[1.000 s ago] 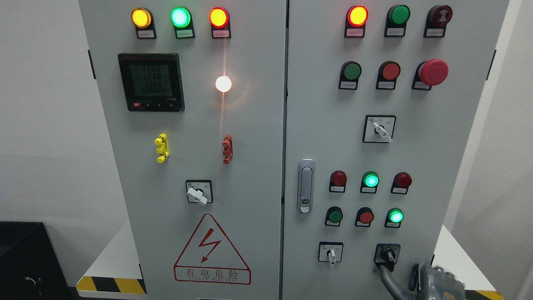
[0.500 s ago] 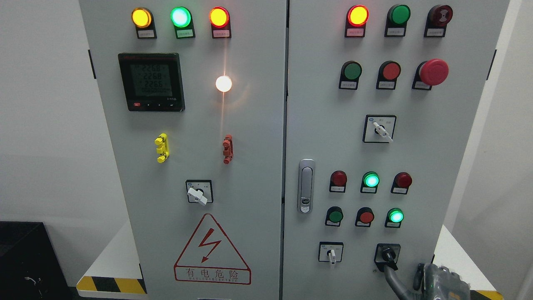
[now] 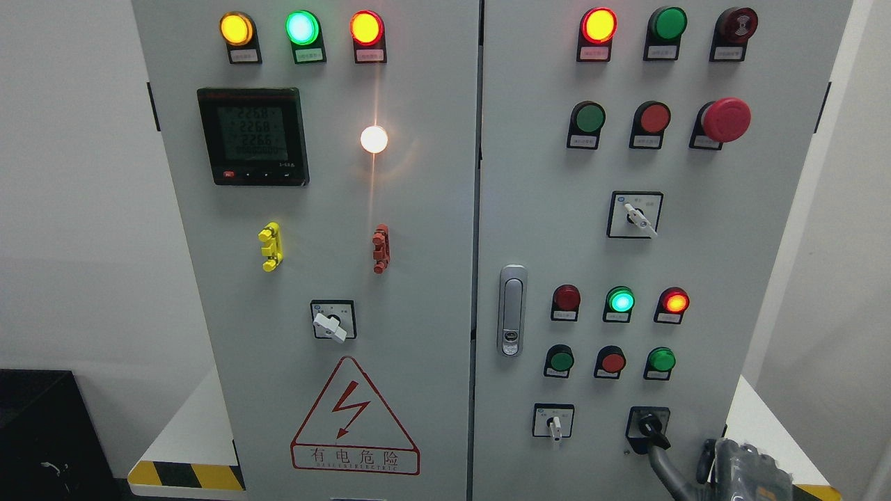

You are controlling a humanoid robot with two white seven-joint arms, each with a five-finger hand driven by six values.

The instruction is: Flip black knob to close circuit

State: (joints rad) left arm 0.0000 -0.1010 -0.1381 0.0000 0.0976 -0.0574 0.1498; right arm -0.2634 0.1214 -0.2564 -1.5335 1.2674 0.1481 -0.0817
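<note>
The black knob sits in a black plate at the bottom right of the grey cabinet's right door. Its handle points down and to the right. My right hand comes up from the bottom edge at the right. One grey finger stretches up and touches the tip of the knob's handle; nothing is grasped. Above the knob, the red lamp at the right of its row glows, and the green lamp beside it is lit. The green button below is dark. My left hand is out of view.
A white-handled selector sits left of the knob, another higher up. A red mushroom stop button juts out at top right. A silver door latch stands by the door seam. The cabinet rests on a white platform with hazard striping.
The knob's handle has turned a little further toward the lower right as my finger moved right. The red lamp at the right has come on and the green button below it has gone dark.
</note>
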